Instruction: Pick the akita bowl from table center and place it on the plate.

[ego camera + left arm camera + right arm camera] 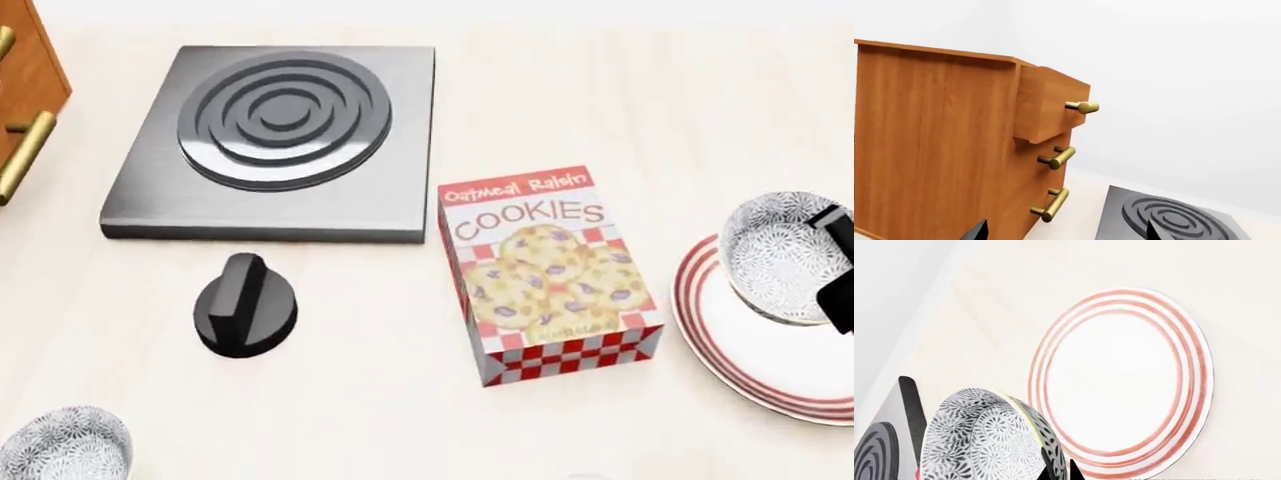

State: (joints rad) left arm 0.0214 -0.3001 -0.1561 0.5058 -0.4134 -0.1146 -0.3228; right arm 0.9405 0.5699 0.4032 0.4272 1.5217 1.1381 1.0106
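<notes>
The akita bowl (778,255), grey-and-white speckled, hangs tilted over the plate (747,350), a wide white plate with red rings at the table's right. My right gripper (835,262) is shut on the bowl's right rim. In the right wrist view the bowl (981,440) shows on its side, its rim pinched between the black fingertips of that gripper (1059,474), with the plate (1121,380) beyond it. My left gripper (1066,232) is open with nothing between its fingers. It is out of the head view.
A cookie box (547,275) lies just left of the plate. A black knob (244,305) and a grey hob (280,135) sit further left. A second speckled bowl (60,445) is at the near left. A wooden drawer cabinet (954,145) stands by the hob (1167,220).
</notes>
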